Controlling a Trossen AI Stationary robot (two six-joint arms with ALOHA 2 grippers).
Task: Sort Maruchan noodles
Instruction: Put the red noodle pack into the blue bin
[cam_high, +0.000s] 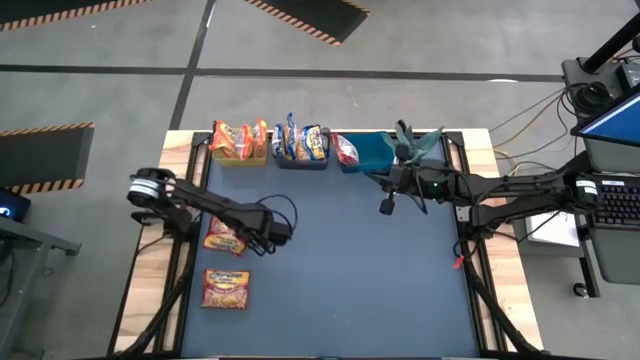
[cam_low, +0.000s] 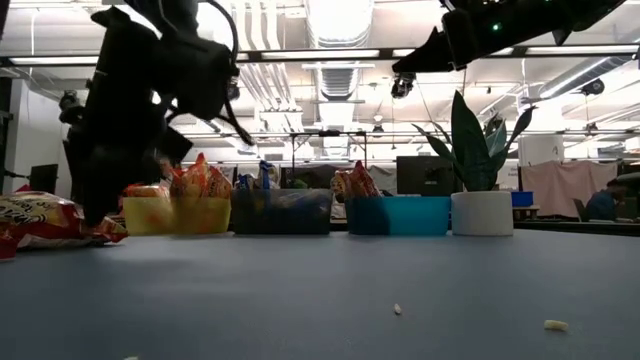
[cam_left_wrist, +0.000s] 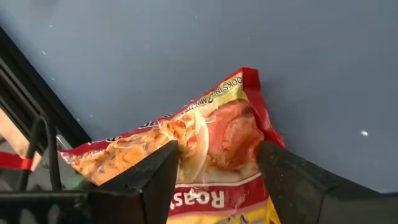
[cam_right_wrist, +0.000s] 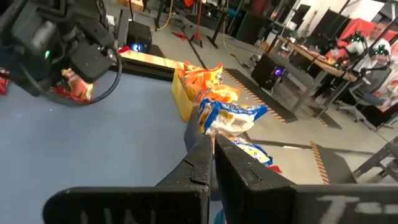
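Straddling a red noodle packet (cam_left_wrist: 217, 140) at the table's left with the left gripper (cam_left_wrist: 217, 177) spread wide; hovering clenched and empty, right gripper (cam_right_wrist: 213, 163), near the far bins (cam_high: 300, 158).

Left end effector (cam_high: 268, 238) covers part of the red packet (cam_left_wrist: 205, 149) under it, whose label runs off the left wrist frame; low view blurs the packets in the yellow bin (cam_low: 178, 215), and the worktop crumbs (cam_low: 554, 325) are too small to identify.
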